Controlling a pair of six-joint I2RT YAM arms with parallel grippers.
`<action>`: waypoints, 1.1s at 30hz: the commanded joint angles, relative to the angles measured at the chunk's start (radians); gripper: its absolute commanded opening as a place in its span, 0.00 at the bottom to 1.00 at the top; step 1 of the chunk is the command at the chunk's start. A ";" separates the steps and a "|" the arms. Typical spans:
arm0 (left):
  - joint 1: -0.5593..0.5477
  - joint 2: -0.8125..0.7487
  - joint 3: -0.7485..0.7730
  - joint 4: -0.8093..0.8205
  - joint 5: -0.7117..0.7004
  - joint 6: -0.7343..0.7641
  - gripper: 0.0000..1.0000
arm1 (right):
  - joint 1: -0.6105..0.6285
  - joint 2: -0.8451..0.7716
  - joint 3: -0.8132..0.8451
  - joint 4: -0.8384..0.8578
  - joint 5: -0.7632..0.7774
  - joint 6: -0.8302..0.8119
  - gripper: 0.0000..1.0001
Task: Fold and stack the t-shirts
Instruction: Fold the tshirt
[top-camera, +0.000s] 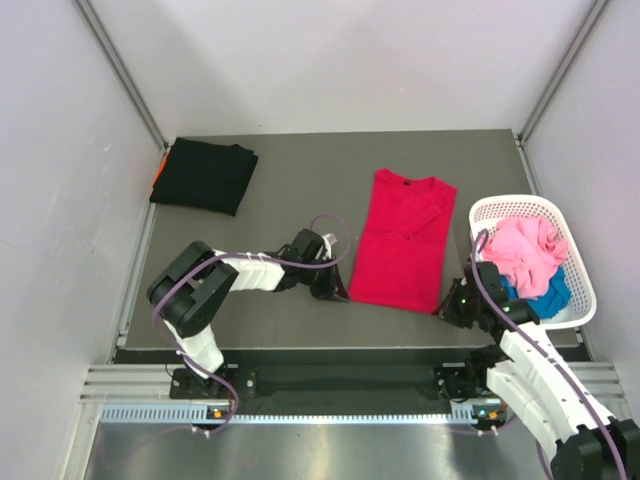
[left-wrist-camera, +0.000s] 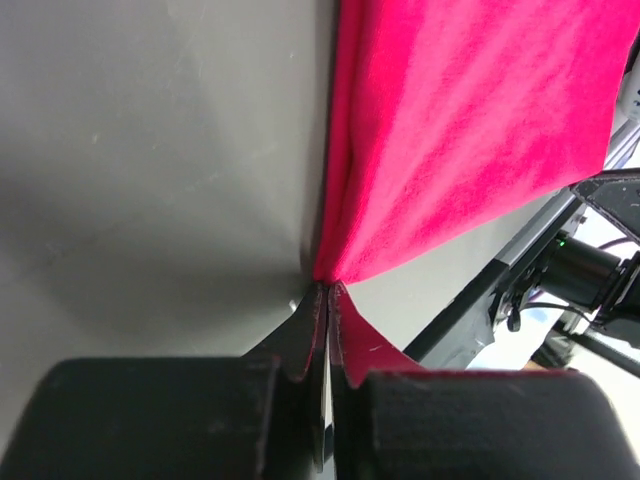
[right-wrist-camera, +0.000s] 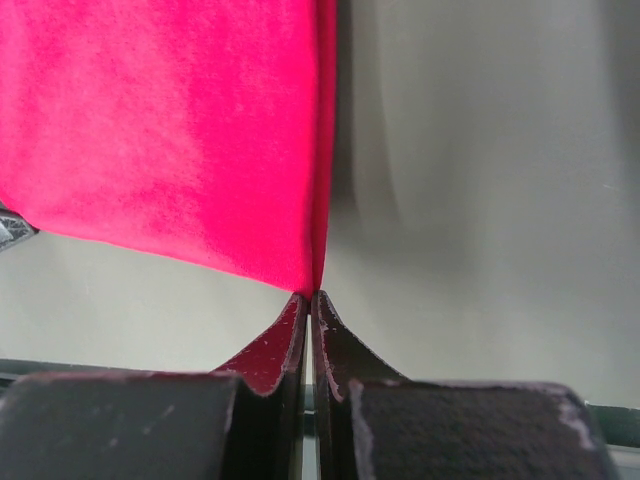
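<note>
surface: dark grey table (top-camera: 300, 190) | red t-shirt (top-camera: 405, 240): flat, stretching away from between left pincer (top-camera: 335, 290) and right pincer (top-camera: 452, 305), near corners at their tips | black t-shirt (top-camera: 205, 175): folded, well beyond and left of left pincer, orange cloth (top-camera: 160, 170) showing at its left edge | white basket (top-camera: 520, 203): just right of right pincer, at table's edge

A dark grey counter (top-camera: 290, 190) sits inside a white-walled enclosure (top-camera: 340, 60) — pale panels (top-camera: 50, 200) left, right and far, joined by metal corner struts (top-camera: 120, 70). A silver rail (top-camera: 330, 385) runs along the near edge. Soft, even light.
</note>
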 joint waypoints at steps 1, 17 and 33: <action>-0.005 0.010 0.048 -0.012 -0.002 0.044 0.00 | 0.012 -0.012 0.003 -0.041 0.003 -0.015 0.00; -0.061 -0.275 0.051 -0.218 -0.119 0.084 0.00 | 0.016 -0.168 0.068 -0.190 -0.024 0.002 0.00; -0.078 -0.262 0.275 -0.347 -0.211 0.093 0.00 | 0.015 -0.154 0.227 -0.221 0.031 -0.013 0.00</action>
